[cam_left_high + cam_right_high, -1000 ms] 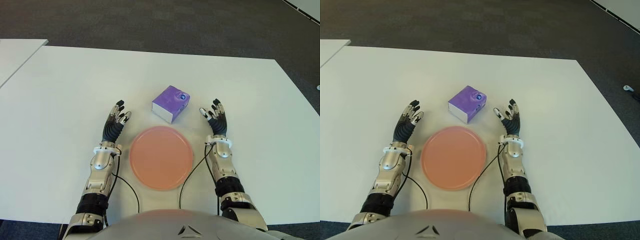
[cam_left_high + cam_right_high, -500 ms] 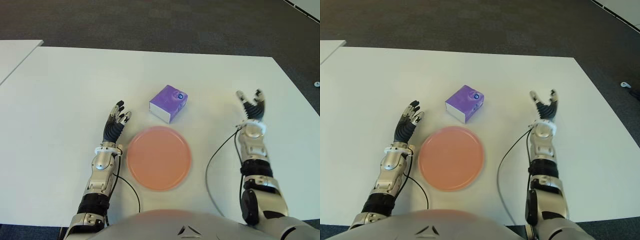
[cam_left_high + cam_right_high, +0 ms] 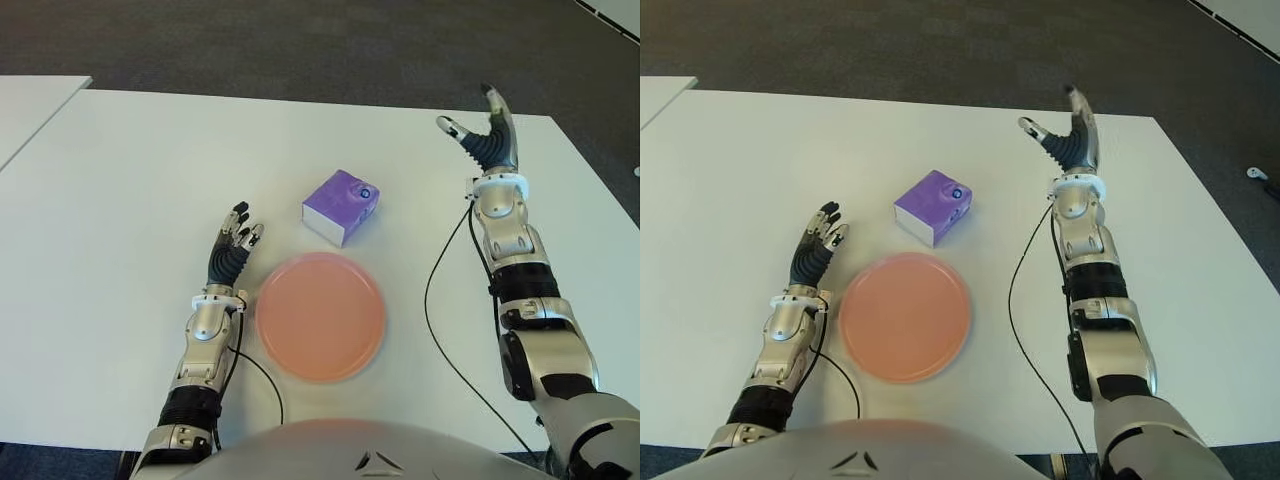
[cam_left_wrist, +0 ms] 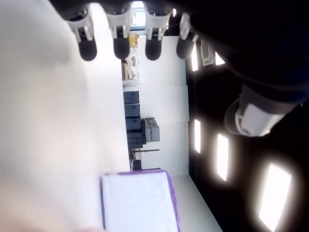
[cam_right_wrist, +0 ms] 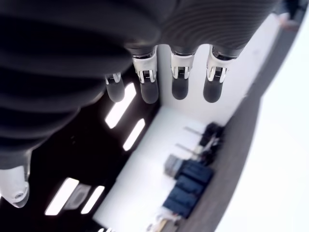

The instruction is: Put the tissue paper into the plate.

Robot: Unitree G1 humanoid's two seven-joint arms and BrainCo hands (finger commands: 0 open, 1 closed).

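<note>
Right hand [image 3: 487, 135], fingers spread and empty, is raised at two o'clock from the small purple cardboard tissue paper pack [image 3: 341, 206], which sits untouched on the white table [image 3: 130, 180] at twelve o'clock of the empty round pink plate [image 3: 320, 315]. Nothing is grasped yet. Left hand [image 3: 232, 251], open, shows at the plate's ten o'clock. A second ago the right hand was just beside the pack; it has mostly risen.

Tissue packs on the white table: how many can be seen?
1. The purple tissue pack lies on the table, just beyond the pink plate, between the left hand and the raised right hand. Nothing seems hidden.
</note>
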